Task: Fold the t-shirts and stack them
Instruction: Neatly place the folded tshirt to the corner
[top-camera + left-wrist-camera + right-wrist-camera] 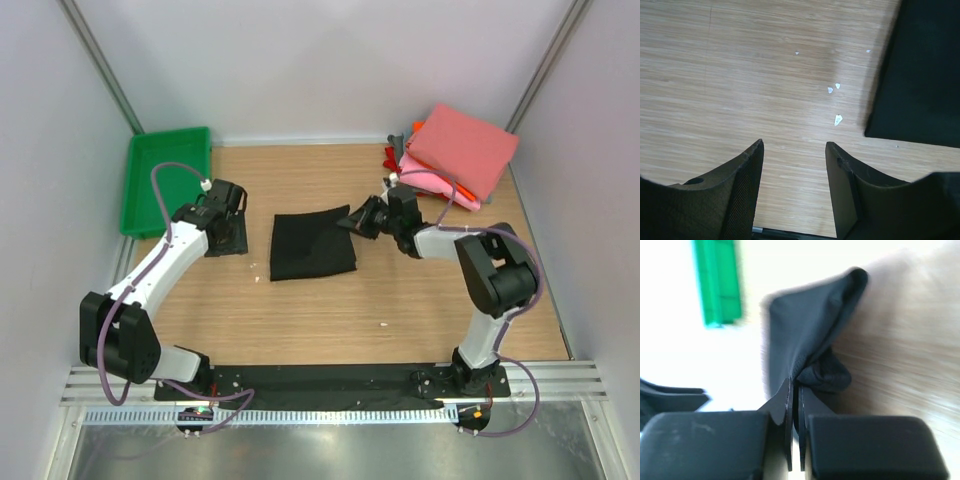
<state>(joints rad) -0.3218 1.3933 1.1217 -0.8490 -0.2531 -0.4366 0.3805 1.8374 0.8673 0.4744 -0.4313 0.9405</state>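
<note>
The soft black cloth t-shirt (312, 247) lies just ahead of my right pincer (794, 390), its near edge pinched tight there. My left pincer (792, 150) hangs half-wide over the wooden table (300, 320) — holding nothing, shirt just beside it. I think I should lift slowly and lay the fold flat.

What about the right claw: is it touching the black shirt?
Touching. The right wrist view shows the right gripper shut on an edge of the black t-shirt, the cloth pinched and bunched there.
</note>
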